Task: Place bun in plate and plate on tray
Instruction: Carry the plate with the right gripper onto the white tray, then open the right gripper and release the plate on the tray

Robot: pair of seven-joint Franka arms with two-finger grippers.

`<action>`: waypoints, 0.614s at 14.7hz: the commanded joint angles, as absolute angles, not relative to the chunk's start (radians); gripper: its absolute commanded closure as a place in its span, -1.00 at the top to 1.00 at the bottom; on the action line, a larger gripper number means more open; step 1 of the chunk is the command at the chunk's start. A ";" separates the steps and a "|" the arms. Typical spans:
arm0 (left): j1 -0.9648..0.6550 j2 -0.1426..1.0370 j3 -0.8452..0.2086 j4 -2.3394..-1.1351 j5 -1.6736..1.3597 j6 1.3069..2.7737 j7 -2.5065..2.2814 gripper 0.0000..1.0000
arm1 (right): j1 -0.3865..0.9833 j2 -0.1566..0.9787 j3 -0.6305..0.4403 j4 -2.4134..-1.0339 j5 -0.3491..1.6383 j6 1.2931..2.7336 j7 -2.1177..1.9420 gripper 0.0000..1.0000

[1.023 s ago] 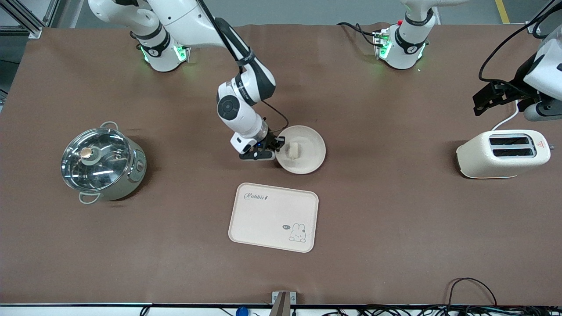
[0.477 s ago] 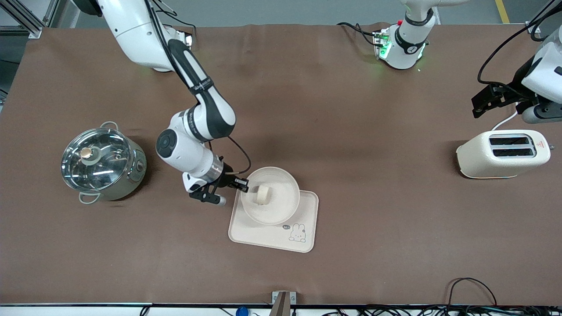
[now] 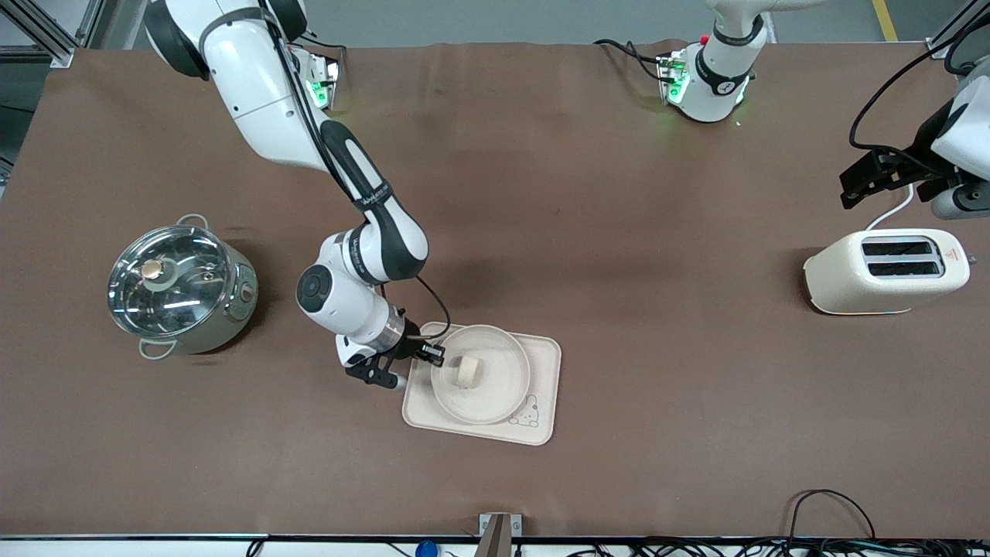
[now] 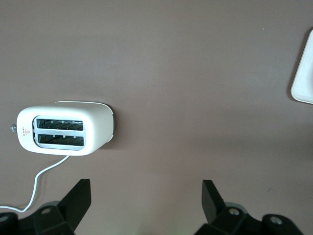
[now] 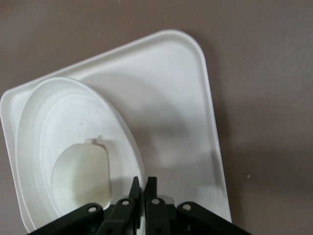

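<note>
Pinching the plate (image 3: 481, 374) rim toward the right arm's table end, the right gripper (image 3: 431, 356) is pressed together over the tray (image 3: 541, 352); the left gripper (image 4: 146, 196) is held spread above the toaster (image 3: 885, 271), waiting.

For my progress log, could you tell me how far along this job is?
Done: the small off-white bun lies in the round cream plate. In hand: the right gripper pinches the plate's rim over the cream rectangular tray. Left: release. The left gripper waits open above the table beside the toaster.

Nothing really readable here, just a red warning triangle sign on top of the toaster (image 3: 885, 271), by its slots.
</note>
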State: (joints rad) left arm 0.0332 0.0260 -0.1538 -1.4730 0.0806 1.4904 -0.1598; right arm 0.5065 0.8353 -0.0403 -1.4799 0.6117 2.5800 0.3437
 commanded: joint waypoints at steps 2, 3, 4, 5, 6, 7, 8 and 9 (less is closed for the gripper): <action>0.038 0.014 -0.152 -1.483 0.074 1.502 -0.143 1.00 | 0.462 0.835 -0.029 -1.427 0.618 2.569 0.341 0.99; 0.040 0.012 -0.152 -1.483 0.075 1.502 -0.143 1.00 | 0.462 0.825 -0.037 -1.427 0.606 2.569 0.334 1.00; 0.041 0.012 -0.152 -1.483 0.074 1.502 -0.143 1.00 | 0.465 0.813 -0.058 -1.425 0.573 2.560 0.327 1.00; 0.041 0.011 -0.152 -1.482 0.074 1.502 -0.141 1.00 | 0.462 0.802 -0.093 -1.417 0.499 2.544 0.312 1.00; 0.041 0.011 -0.152 -1.482 0.072 1.502 -0.143 1.00 | 0.456 0.799 -0.112 -1.387 0.403 2.493 0.295 1.00; 0.041 0.011 -0.152 -1.483 0.071 1.502 -0.143 1.00 | 0.433 0.796 -0.118 -1.365 0.320 2.438 0.279 1.00; 0.052 0.011 -0.152 -1.483 0.069 1.500 -0.143 1.00 | 0.416 0.770 -0.118 -1.374 0.301 2.415 0.285 1.00; 0.055 0.011 -0.152 -1.483 0.066 1.500 -0.143 1.00 | 0.397 0.729 -0.129 -1.394 0.289 2.384 0.278 1.00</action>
